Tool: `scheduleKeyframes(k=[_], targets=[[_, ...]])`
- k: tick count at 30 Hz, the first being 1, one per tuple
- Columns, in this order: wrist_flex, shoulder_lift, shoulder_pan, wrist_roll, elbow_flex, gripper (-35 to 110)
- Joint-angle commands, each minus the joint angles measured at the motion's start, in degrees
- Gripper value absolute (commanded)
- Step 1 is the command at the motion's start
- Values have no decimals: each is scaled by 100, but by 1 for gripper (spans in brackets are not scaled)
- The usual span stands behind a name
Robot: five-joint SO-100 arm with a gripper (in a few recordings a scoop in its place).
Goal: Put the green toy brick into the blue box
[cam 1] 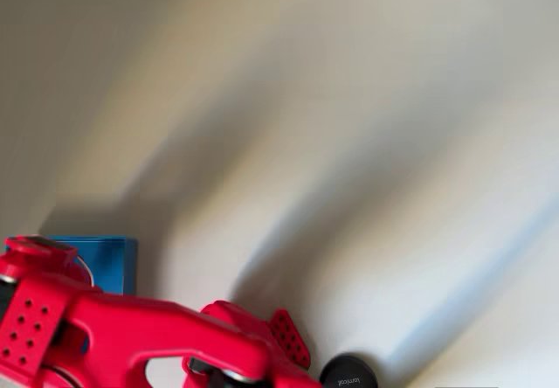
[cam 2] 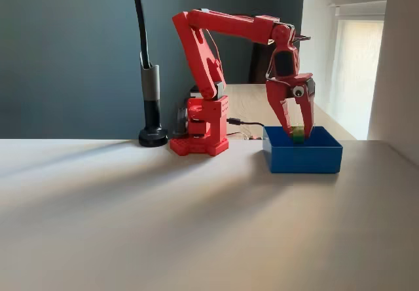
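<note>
Smooth pale table (cam 2: pixel 163 225) carries the square, thin-walled blue box (cam 2: pixel 302 156) — inside it the red claw (cam 2: pixel 297 132) releases the small green toy brick (cam 2: pixel 298 134).

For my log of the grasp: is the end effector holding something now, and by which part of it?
No. In the fixed view the end effector is releasing the green toy brick from between its fingertips, inside the blue box.

Red arm (cam 2: pixel 222 25) and red gripper (cam 2: pixel 296 132), lime-green toy brick (cam 2: pixel 298 134), blue box (cam 2: pixel 302 157), pale off-white counter (cam 2: pixel 163 219), black lamp pole (cam 2: pixel 149 94), dark teal wall (cam 2: pixel 72 48).
</note>
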Motion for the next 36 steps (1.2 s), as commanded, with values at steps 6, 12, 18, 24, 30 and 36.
scheduleKeyframes(k=[6, 12, 18, 24, 30, 36], targets=[[26, 114, -97, -44, -272, 16], [97, 176, 88, 9, -439, 1], [378, 202, 1011, -62, -1011, 0], [360, 202, 2681, -738, -1591, 0], [264, 220, 4351, -993, -1521, 0], [-9, 545, 5528, -1116, -1230, 0]])
